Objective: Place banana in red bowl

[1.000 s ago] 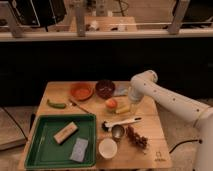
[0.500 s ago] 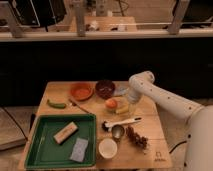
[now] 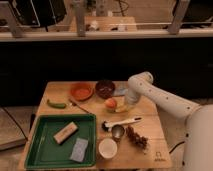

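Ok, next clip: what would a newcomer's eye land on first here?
The white robot arm reaching in from the right, its gripper low over the banana beside the round orange-and-green fruit. Next, the big green tray at the wooden table's front left, and the red bowl toward the back.

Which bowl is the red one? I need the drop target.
The red bowl, left of the darker brown bowl. The hand is by the banana.
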Robot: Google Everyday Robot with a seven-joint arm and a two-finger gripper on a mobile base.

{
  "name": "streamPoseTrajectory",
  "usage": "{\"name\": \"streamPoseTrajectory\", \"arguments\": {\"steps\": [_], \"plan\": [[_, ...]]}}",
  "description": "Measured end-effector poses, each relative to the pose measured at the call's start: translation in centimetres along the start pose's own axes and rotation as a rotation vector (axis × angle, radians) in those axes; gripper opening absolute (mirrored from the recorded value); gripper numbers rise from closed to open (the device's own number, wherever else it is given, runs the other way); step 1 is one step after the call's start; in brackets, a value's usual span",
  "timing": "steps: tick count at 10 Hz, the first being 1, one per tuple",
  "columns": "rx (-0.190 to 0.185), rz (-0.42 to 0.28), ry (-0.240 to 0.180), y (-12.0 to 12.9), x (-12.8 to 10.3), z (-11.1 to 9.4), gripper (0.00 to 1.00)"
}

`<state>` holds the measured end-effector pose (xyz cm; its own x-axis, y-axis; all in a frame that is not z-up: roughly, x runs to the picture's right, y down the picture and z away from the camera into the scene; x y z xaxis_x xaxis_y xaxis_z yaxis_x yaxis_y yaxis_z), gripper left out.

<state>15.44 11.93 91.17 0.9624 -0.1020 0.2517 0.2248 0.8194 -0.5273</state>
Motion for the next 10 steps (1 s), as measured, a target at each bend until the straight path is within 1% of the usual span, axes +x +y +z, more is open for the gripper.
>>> {"name": "streamPoseTrajectory", "arguments": {"steps": [1,2,4,6,8,9,10], "plan": [[0.001,0.005,-0.001,0.1,0.1,0.0,0.04],[0.007,0.013,-0.002,0.1,0.3,-0.2,0.00],[0.036,0.035,0.002,0.2,1.4,-1.6,0.00],[0.073,0.051,0.024,0.5,3.0,-4.2,0.00],[0.105,0.055,0.046,0.8,4.2,-5.9,0.00],[0.131,0.055,0.051,1.2,4.4,-7.2,0.00],[0.162,0.044,0.055,1.2,4.0,-8.6,0.00]]}}
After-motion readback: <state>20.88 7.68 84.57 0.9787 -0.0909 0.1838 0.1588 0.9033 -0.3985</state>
